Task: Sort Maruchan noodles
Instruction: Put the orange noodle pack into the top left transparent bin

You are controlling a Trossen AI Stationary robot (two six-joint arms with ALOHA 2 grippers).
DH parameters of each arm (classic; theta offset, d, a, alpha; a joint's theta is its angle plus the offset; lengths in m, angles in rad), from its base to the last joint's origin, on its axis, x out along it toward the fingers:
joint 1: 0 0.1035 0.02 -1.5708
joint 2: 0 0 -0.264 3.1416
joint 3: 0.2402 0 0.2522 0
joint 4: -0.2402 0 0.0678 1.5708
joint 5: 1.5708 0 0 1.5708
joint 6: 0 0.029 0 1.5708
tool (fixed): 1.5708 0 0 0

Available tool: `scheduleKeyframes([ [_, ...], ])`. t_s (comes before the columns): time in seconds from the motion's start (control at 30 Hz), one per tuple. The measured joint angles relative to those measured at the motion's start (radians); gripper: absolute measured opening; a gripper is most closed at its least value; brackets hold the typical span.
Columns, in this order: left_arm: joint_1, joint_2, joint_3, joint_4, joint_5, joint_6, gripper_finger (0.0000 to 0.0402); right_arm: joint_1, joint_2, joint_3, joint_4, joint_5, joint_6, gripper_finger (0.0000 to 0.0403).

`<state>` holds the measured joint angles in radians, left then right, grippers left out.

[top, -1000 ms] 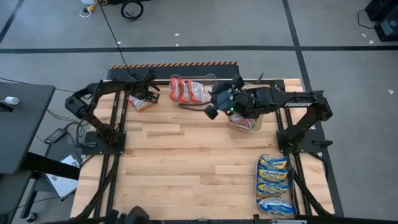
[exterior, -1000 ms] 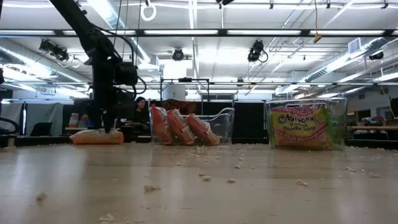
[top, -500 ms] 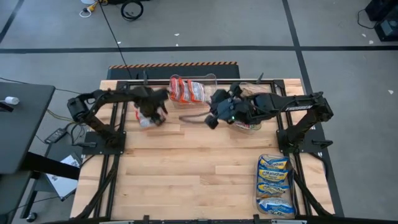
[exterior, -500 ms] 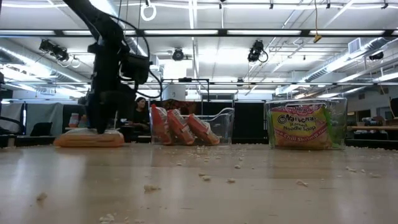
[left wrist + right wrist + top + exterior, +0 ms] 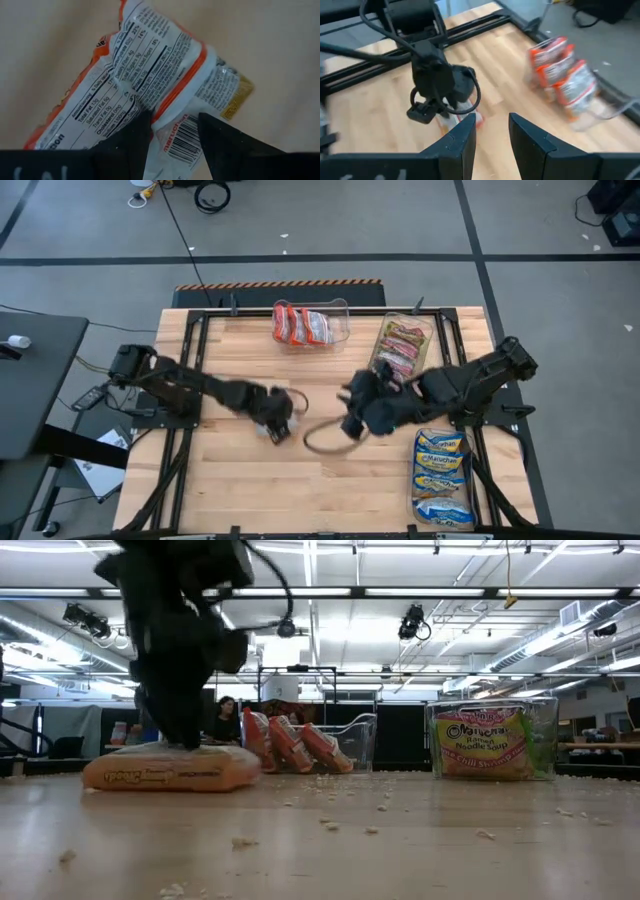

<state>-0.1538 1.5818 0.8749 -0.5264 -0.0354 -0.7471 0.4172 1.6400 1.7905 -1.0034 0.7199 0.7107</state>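
Left hand [image 5: 274,420] on packet [image 5: 165,767], table [image 5: 240,480] centre-left; right hand [image 5: 352,415] beside.

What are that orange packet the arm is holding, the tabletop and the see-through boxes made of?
The orange packet, pinched by the left gripper, looks like thin glossy plastic film: it crinkles, catches light and carries printed labels. The table seems to be pale wood, judging by its plank seams and grain. The bin of red packets appears to be clear rigid plastic, since its contents show through. The right gripper hovers open nearby.

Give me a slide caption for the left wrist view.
Left gripper pinching an orange-and-white shiny plastic noodle packet above the wooden table.
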Motion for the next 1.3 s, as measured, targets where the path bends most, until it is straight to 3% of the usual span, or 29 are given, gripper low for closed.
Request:
scheduleKeyframes([
  [0.1, -0.109, 0.007, -0.004, 0.179, -0.041, -0.083, 0.0172, 0.052, 0.027, 0.000, 0.020, -0.004, 0.040, 0.0121],
  [0.2, -0.194, 0.022, -0.003, 0.406, -0.155, -0.105, 0.0172, 0.085, 0.078, 0.000, 0.073, -0.007, 0.074, 0.0121],
  [0.3, -0.243, 0.034, -0.003, 0.583, -0.216, -0.009, 0.0172, 0.102, 0.150, 0.001, 0.121, -0.031, 0.170, 0.0121],
  [0.37, -0.259, 0.021, 0.008, 0.592, -0.194, 0.069, 0.0172, 0.107, 0.209, 0.001, 0.150, -0.098, 0.238, 0.0121],
  [0.5, -0.276, -0.060, 0.025, 0.336, -0.184, 0.109, 0.0171, 0.106, 0.331, 0.001, 0.194, -0.253, 0.306, 0.0121],
  [0.7, -0.283, -0.155, 0.023, -0.159, -0.323, 0.038, 0.0171, 0.066, 0.479, 0.001, 0.231, -0.401, 0.465, 0.0121],
  [0.83, -0.290, -0.175, 0.023, -0.369, -0.354, -0.022, 0.0171, 0.025, 0.556, 0.000, 0.274, -0.503, 0.573, 0.0121],
  [0.97, -0.287, -0.188, 0.024, -0.477, -0.369, -0.035, 0.0171, -0.013, 0.617, 0.000, 0.311, -0.638, 0.661, 0.0121],
  [1.13, -0.272, -0.229, 0.024, -0.545, -0.362, -0.061, 0.0171, -0.054, 0.633, 0.001, 0.188, -0.589, 0.683, 0.0121],
  [1.3, -0.298, -0.309, 0.025, -0.587, -0.353, -0.161, 0.0171, -0.091, 0.571, 0.001, -0.143, -0.440, 0.645, 0.0121],
])
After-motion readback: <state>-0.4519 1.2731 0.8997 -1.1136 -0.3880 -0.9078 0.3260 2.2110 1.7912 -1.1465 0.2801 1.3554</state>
